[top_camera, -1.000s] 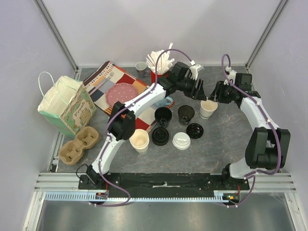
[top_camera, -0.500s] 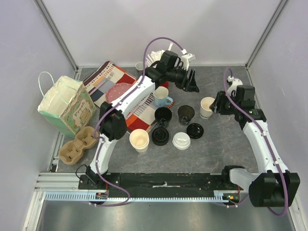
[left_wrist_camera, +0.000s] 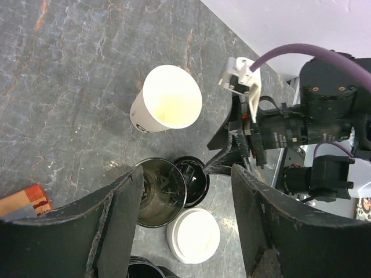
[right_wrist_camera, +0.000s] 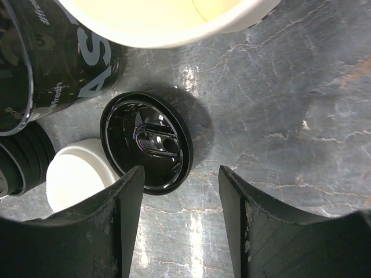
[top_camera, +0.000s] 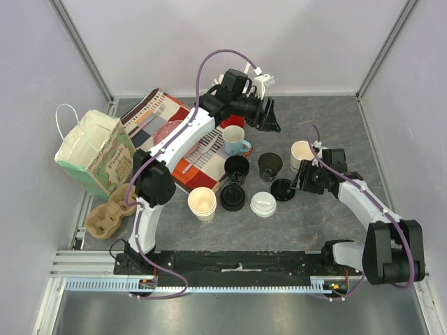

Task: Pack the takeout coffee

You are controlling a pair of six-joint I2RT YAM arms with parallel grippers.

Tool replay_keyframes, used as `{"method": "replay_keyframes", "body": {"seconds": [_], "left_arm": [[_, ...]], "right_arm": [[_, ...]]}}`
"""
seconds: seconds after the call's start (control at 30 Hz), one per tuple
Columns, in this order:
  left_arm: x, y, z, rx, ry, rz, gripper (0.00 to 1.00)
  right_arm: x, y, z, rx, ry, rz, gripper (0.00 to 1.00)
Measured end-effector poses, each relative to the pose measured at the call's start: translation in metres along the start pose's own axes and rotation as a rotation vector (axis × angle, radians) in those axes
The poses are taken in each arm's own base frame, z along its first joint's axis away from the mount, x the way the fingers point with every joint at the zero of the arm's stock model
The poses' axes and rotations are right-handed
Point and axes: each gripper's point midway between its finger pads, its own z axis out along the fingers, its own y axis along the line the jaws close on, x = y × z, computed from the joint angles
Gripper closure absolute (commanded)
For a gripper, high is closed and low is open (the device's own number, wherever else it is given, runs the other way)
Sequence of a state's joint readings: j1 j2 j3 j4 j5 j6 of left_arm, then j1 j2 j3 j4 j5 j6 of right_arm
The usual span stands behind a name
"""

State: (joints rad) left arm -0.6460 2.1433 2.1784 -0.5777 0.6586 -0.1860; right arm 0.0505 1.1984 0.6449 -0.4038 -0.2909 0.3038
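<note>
An open white paper cup with a pale inside stands right of centre; it also shows in the left wrist view. A black cup with a dark inside stands beside it. A black lid and a white lid lie on the table in front of them. My right gripper is open and empty, low over the table just right of the black lid. My left gripper is open and empty, high above the back of the table.
A second black cup, a black stack and another white cup stand left of the lids. A light-blue mug, red box, patterned mat, paper bag and cardboard cup carrier fill the left side.
My right gripper has moved from beside the white paper cup toward me, down to the black lid. My left gripper has pulled back and away from the cups.
</note>
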Motion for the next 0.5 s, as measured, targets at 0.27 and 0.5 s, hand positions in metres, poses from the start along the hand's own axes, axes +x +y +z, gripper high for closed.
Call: {"method": "replay_keyframes", "body": {"seconds": [0.27,0.5], "left_arm": [[0.007,0.000,0.001,0.004,0.020,-0.012,0.30],[0.007,-0.001,0.001,0.009,0.021,-0.012,0.30]], "right_arm": [[0.010,-0.003,0.024,0.017,0.037,-0.006,0.47],[0.011,-0.009,0.034,0.035,0.033,-0.007,0.63]]}}
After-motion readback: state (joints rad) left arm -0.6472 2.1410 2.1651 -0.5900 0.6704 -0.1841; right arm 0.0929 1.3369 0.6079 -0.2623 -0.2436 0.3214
